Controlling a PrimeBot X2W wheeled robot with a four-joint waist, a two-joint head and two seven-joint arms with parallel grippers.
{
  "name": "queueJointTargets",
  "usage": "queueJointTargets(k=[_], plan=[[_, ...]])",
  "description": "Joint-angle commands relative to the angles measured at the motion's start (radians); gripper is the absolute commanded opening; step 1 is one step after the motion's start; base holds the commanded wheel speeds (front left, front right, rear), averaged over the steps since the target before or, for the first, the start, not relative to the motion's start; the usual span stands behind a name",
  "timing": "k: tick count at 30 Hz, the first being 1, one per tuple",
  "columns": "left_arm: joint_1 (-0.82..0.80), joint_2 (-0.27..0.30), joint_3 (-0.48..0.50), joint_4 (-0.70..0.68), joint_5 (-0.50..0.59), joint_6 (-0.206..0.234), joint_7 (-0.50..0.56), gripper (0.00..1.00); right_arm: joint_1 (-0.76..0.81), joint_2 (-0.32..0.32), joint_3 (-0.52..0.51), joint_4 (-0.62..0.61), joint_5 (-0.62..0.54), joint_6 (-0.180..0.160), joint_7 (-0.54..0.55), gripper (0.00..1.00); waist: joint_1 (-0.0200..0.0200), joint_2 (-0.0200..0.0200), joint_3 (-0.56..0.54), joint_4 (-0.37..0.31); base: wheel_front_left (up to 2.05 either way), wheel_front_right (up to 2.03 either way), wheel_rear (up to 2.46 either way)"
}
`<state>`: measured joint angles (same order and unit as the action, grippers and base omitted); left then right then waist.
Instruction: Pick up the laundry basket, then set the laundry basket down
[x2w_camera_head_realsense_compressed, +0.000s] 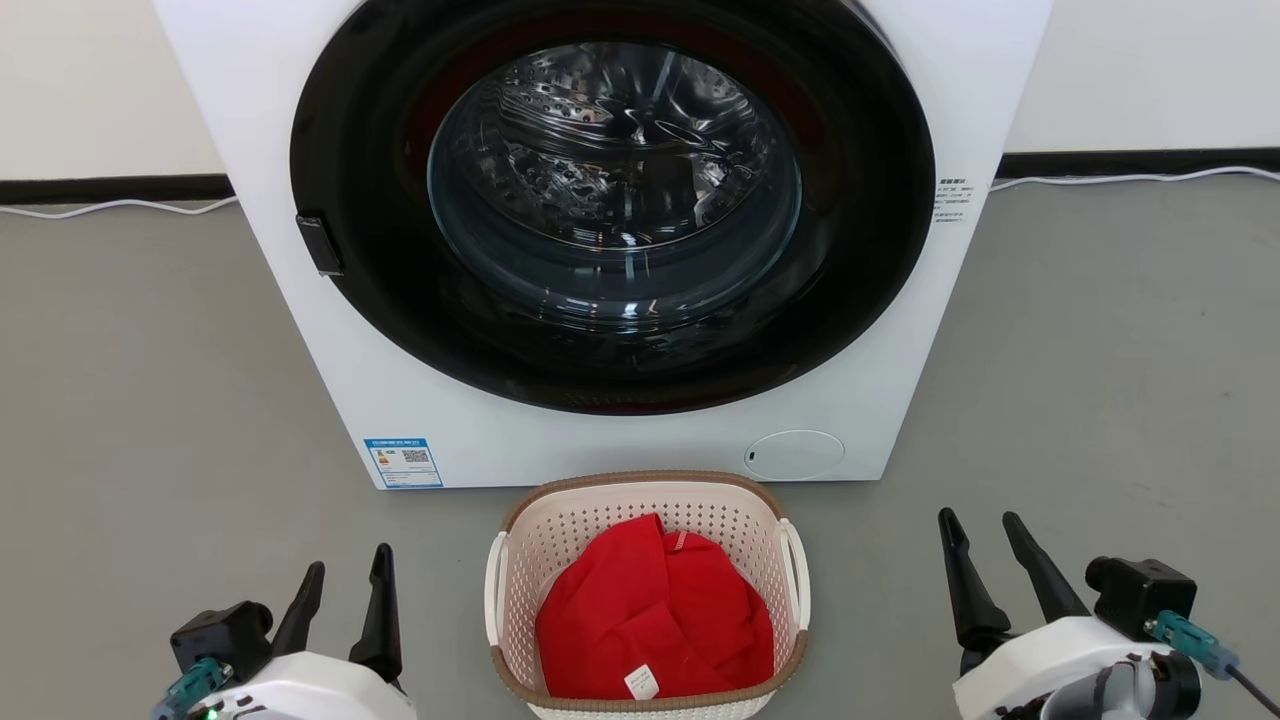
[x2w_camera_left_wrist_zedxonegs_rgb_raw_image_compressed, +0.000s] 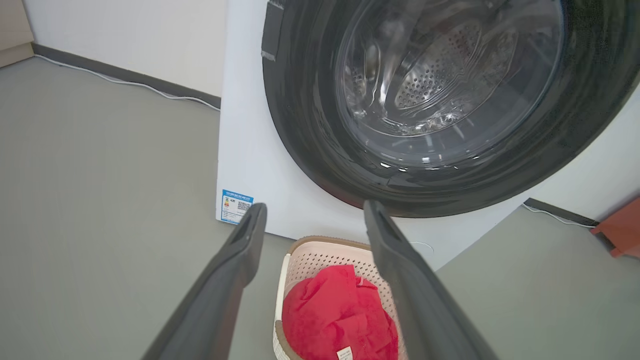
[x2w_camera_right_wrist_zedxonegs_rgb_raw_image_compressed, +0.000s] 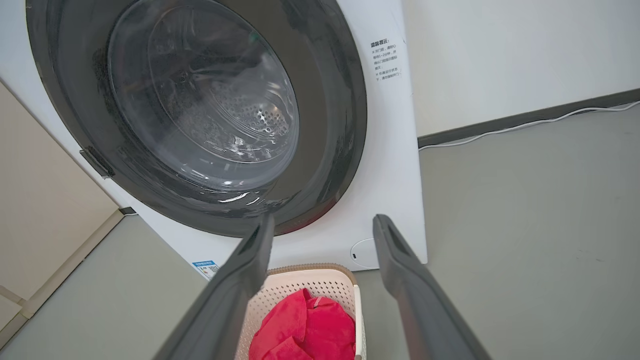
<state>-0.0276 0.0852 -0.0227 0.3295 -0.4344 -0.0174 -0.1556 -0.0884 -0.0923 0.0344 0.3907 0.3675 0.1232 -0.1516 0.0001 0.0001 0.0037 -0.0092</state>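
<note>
Laundry basket (x2w_camera_head_realsense_compressed: 590, 525) (red garment (x2w_camera_head_realsense_compressed: 650, 610) inside) on the floor, just before the washer (x2w_camera_head_realsense_compressed: 420, 420), between left gripper (x2w_camera_head_realsense_compressed: 350, 560) and right gripper (x2w_camera_head_realsense_compressed: 978, 517). Both are spread wide and empty, apparently flanking it for a two-armed lift.

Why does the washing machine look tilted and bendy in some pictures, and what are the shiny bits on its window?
Head view: the washer stands straight, pale reflections on its door glass. Left wrist view: the wide-angle lens tilts and bows it; the left gripper's fingers look huge and soft. Right wrist view: it leans the other way, small white glints low on the glass.
</note>
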Motion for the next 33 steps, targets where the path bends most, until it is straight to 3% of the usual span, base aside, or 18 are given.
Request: queueJointTargets(k=[1, 33], plan=[[-0.035, 0.014, 0.019, -0.031, 0.035, 0.010, -0.016, 1.00, -0.051, -0.013, 0.021, -0.023, -0.040, 0.006, -0.021, 1.00, 0.0000, -0.0001, 0.000, 0.000, 0.00, 0.00, 0.00], [-0.036, 0.001, 0.063, -0.083, 0.401, 0.037, -0.106, 1.00, -0.076, -0.012, 0.009, -0.048, -0.408, 0.008, -0.110, 1.00, 0.0000, -0.0001, 0.007, -0.007, 0.00, 0.00, 0.00]])
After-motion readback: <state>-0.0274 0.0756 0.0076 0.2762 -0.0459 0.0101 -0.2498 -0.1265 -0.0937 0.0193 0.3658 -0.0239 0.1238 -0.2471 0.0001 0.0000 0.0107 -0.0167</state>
